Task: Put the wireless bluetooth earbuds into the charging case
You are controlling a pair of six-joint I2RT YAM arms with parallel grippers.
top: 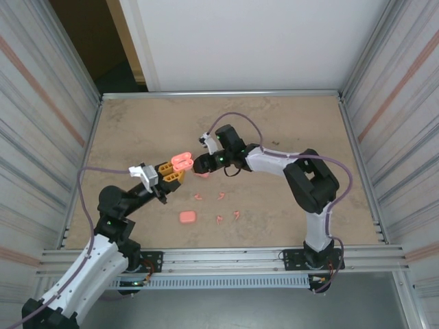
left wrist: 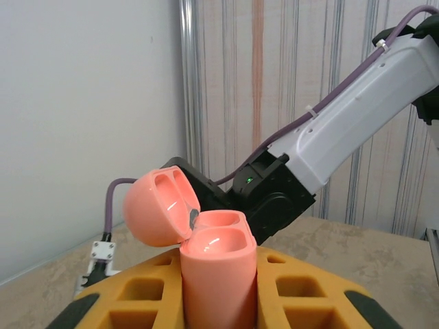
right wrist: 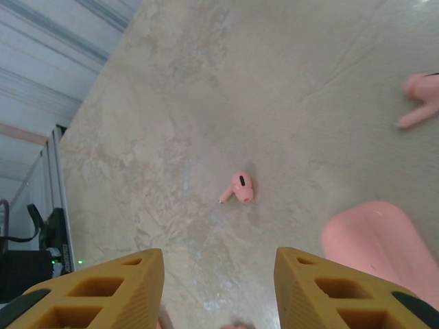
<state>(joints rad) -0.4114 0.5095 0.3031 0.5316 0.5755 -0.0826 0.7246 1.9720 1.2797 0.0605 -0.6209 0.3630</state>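
Note:
My left gripper (top: 177,171) (left wrist: 218,281) is shut on a pink charging case (top: 182,162) (left wrist: 216,274), held upright between its yellow fingers (left wrist: 312,291). The lid (left wrist: 154,209) is swung open to the left and both wells look empty. My right gripper (top: 202,168) (right wrist: 219,274) hovers just right of that case, open, with nothing between its fingers (right wrist: 116,288). Under it one pink earbud (right wrist: 239,187) lies on the table, and another earbud (right wrist: 418,103) lies further off. More earbuds (top: 199,197) (top: 223,195) (top: 219,219) (top: 236,214) are scattered on the table.
A second pink case (top: 187,217), closed, lies near the front of the table (top: 288,123). A pink rounded case surface (right wrist: 374,240) sits close to my right finger. Metal rails and ribbed walls (top: 41,103) enclose the table.

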